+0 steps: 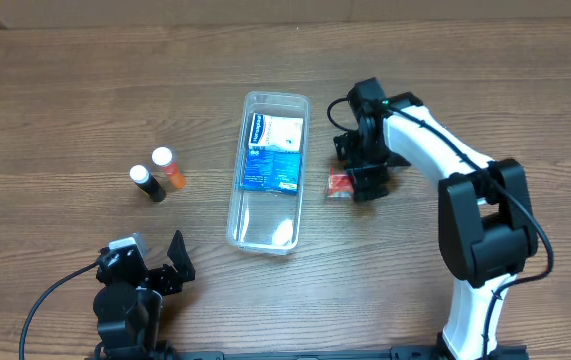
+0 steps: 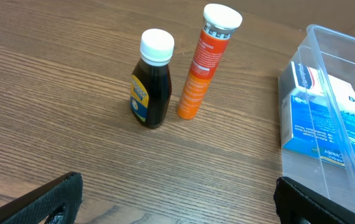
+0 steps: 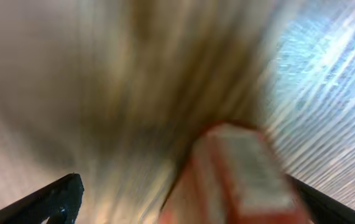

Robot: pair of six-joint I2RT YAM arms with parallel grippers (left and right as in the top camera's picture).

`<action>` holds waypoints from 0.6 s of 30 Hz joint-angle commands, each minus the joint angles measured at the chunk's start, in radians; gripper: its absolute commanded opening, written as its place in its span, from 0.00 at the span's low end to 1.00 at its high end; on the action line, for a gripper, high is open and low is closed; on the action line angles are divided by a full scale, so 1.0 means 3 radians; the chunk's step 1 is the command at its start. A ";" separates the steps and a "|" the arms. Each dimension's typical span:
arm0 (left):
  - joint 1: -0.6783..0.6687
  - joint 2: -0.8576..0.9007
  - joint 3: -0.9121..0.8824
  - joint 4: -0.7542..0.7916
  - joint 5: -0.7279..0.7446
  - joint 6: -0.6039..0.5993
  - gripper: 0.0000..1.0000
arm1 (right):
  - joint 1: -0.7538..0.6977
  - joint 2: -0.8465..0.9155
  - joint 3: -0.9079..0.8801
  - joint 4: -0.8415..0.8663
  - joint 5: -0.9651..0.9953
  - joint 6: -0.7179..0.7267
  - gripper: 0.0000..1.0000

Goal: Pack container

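Note:
The clear plastic container (image 1: 265,222) lies lengthwise at the table's middle with two boxes, a white one with blue and a blue one, in its far half. In the left wrist view the container's wall (image 2: 326,74) and those boxes (image 2: 345,102) fill the right side. My right gripper (image 1: 357,170) hangs low just right of the container, over a small red box (image 1: 338,184). In the blurred right wrist view the red box (image 3: 239,174) sits between the wide-open jaws of the right gripper (image 3: 193,199), nearer the right finger. My left gripper (image 1: 155,258) rests open and empty near the front edge; between its fingertips (image 2: 177,199) only wood shows.
A dark bottle with a white cap (image 1: 147,184) (image 2: 151,87) and an orange tube with a white cap (image 1: 169,168) (image 2: 205,62) stand upright side by side, left of the container and ahead of the left gripper.

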 commanded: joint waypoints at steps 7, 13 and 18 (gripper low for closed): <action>0.0000 -0.0018 -0.0010 -0.0001 -0.0001 -0.0037 1.00 | -0.0052 0.0024 -0.0023 0.0188 -0.0186 -0.0401 0.98; 0.0000 -0.0018 -0.0010 -0.0001 -0.0001 -0.0036 1.00 | -0.0116 -0.0043 0.0118 0.0184 -0.0146 -0.0657 0.98; 0.0000 -0.0018 -0.0010 -0.0001 -0.0001 -0.0037 1.00 | -0.0090 -0.0286 0.0243 0.0055 0.0192 -0.0861 1.00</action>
